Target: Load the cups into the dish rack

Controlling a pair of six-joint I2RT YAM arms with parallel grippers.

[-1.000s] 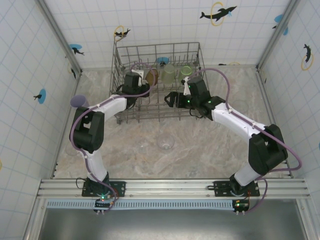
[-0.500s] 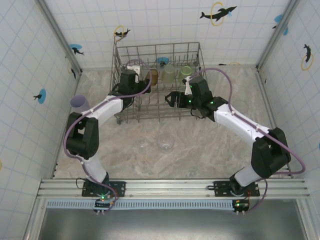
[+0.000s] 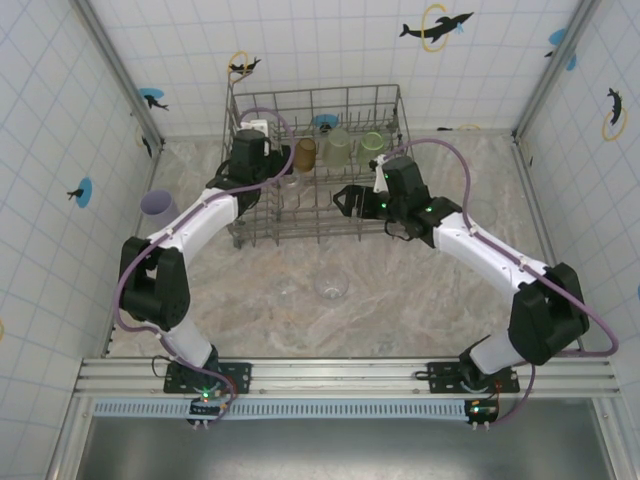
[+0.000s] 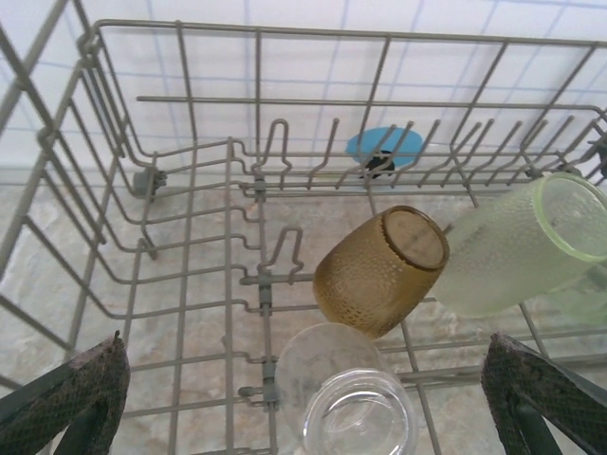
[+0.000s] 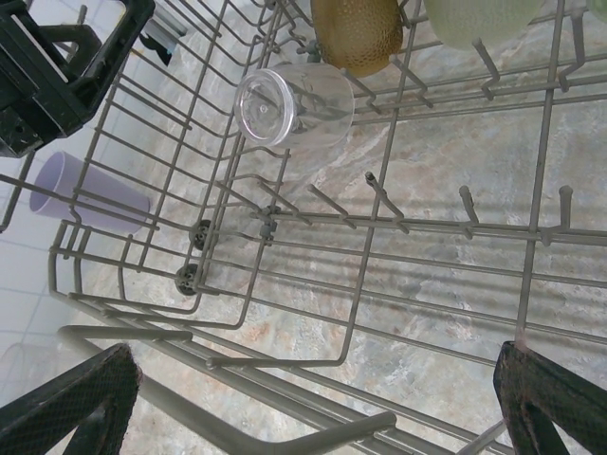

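Left claw, drawn back toward the far-left corner of the dish rack and now spread apart above the clear cup lying inside beside the amber cup; right claw likewise apart, empty; advise lifting straight up, clear of tines, before fetching another cup.

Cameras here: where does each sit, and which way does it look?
Top external: above and behind, looking down on the dish rack; left arm, right arm show.
Left wrist: on the left arm, facing into the rack; left gripper open.
Right wrist: on the right arm, looking down into the rack; right gripper open.
Shared by wrist views: amber cup, clear cup.
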